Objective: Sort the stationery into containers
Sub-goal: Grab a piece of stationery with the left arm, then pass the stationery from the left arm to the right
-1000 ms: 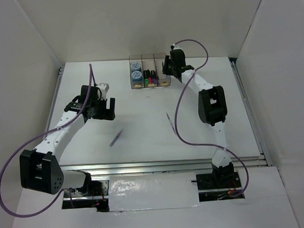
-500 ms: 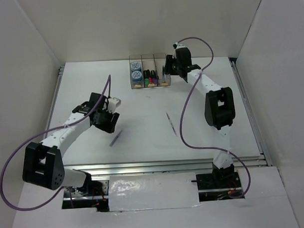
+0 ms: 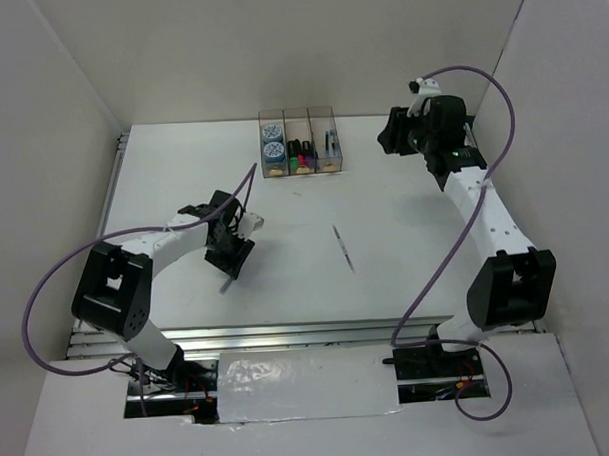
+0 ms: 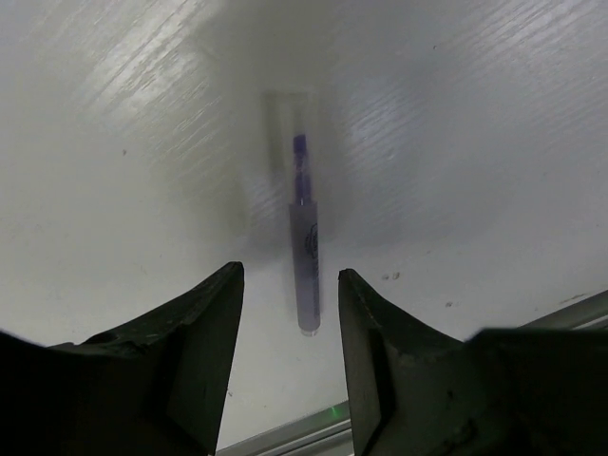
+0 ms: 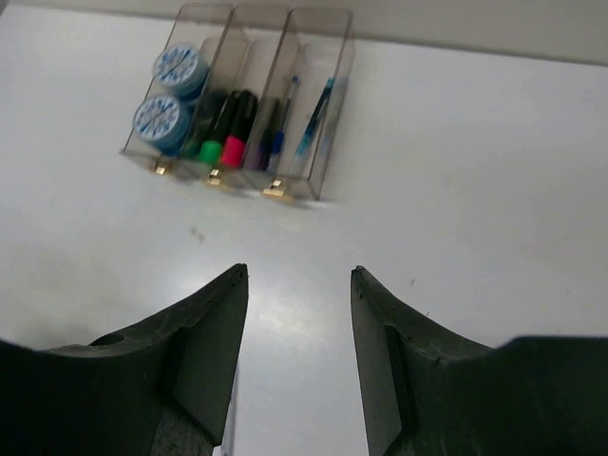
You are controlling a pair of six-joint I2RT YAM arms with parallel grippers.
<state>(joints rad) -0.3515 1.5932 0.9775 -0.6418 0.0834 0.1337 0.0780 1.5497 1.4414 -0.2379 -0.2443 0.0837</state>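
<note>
A thin blue-grey pen (image 4: pixel 304 249) lies on the white table, its near end between the tips of my open left gripper (image 4: pixel 290 277); the jaws straddle it without touching. From above, that left gripper (image 3: pixel 231 257) covers most of this pen (image 3: pixel 224 286). A second pen (image 3: pixel 342 247) lies loose mid-table. The containers (image 3: pixel 296 112) stand at the back: tape rolls (image 3: pixel 272 141) in the left box, highlighters (image 3: pixel 300 156) in the middle, pens (image 3: pixel 329 141) in the right. My right gripper (image 3: pixel 394 141) hovers open and holds nothing, to the right of the containers (image 5: pixel 336 104).
White walls close in the table on the left, back and right. A metal rail (image 3: pixel 288 334) runs along the near edge, and purple cables (image 3: pixel 46 287) loop off both arms.
The left arm swung right and down over the pen while its jaws narrowed. The right arm pulled back from the containers to the right, jaws wider; pens now show in the right box.
</note>
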